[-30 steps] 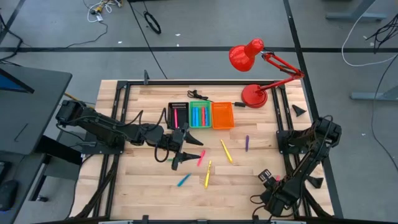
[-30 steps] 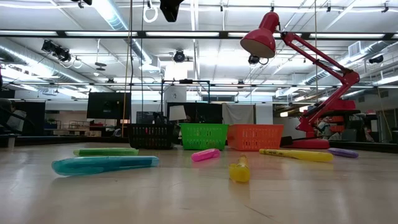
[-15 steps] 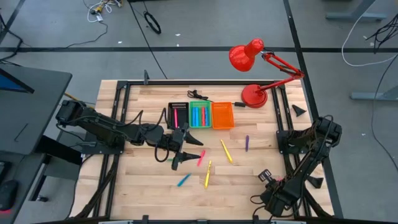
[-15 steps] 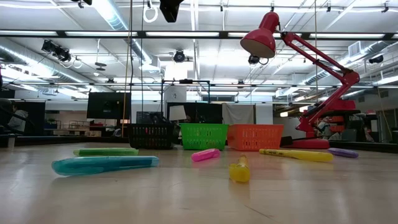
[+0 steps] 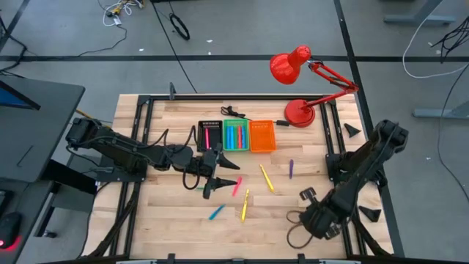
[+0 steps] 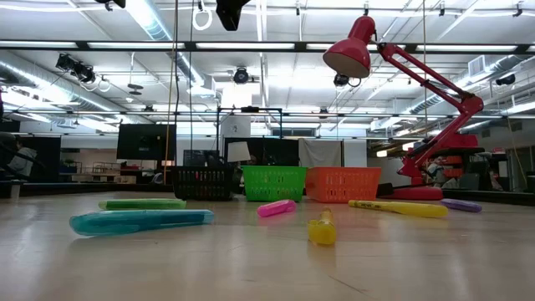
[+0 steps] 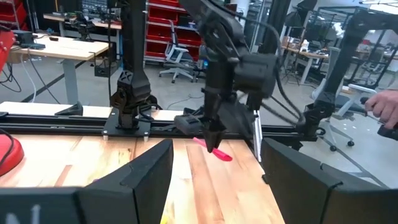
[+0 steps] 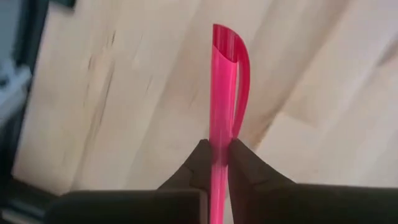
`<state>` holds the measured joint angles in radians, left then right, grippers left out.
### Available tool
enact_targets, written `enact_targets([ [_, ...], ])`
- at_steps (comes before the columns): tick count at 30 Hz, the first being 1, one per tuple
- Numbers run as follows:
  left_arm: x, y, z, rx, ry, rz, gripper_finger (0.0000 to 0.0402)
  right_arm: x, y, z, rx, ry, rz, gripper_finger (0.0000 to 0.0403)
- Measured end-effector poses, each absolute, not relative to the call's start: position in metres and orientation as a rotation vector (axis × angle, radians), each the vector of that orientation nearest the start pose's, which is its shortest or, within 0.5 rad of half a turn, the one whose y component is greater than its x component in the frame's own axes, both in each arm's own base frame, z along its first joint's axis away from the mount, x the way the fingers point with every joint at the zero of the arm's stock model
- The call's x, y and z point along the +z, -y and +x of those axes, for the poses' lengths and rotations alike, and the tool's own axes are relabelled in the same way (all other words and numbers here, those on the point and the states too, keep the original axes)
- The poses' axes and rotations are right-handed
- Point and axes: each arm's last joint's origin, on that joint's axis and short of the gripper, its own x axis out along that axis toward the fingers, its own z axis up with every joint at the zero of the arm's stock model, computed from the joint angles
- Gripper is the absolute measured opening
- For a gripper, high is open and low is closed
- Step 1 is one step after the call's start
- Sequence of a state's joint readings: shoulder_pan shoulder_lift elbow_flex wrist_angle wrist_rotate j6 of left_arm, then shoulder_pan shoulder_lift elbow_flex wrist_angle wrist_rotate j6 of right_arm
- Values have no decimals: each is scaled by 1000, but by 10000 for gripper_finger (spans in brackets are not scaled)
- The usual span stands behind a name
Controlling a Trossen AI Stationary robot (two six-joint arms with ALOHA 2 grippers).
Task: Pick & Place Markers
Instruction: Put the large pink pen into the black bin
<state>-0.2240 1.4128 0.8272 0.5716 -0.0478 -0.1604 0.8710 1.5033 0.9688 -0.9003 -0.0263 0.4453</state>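
My right gripper [image 7: 214,142] hangs near the table's front right [image 5: 311,201], pointing down and shut on a pink marker [image 8: 222,93]. My left gripper [image 7: 214,186] is open and level over the table's middle [image 5: 220,180], touching nothing. Loose markers lie flat on the wood: pink [image 5: 237,187], two yellow [image 5: 245,204] [image 5: 267,178], purple [image 5: 291,169], blue [image 5: 215,213] and green [image 6: 142,203]. Along the far side stand a black bin [image 5: 209,136], a green bin [image 5: 235,136] holding markers, and an orange bin [image 5: 262,136]. My right gripper pinches the pink marker's barrel [image 8: 219,146] between its two fingertips [image 8: 245,165], coming from above and pointing down. Most of the marker, with its clip [image 8: 241,68], sticks out past the fingers. It lies across them, slightly tilted, lifted clear of the table [image 7: 219,153].
A red desk lamp [image 5: 300,88] stands at the far right corner. Black frame rails [image 5: 146,132] run along the table's sides. A person's hand [image 7: 385,112] shows beyond the table in the left wrist view. Bare wood lies between the loose markers and the right arm.
My right gripper has risen from the table's front right and swung toward the table's middle and far side, its arm lifting with it. The loose markers and my left arm have kept still.
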Motion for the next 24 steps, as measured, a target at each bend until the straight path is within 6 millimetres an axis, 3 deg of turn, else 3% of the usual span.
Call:
enact_targets([
  [11,278,58,307,-141,-24,-163,248,237,-157,201,227,-1110,-57,20],
  [24,278,55,308,-133,-24,-169,248,264,-145,242,198,-712,49,20],
])
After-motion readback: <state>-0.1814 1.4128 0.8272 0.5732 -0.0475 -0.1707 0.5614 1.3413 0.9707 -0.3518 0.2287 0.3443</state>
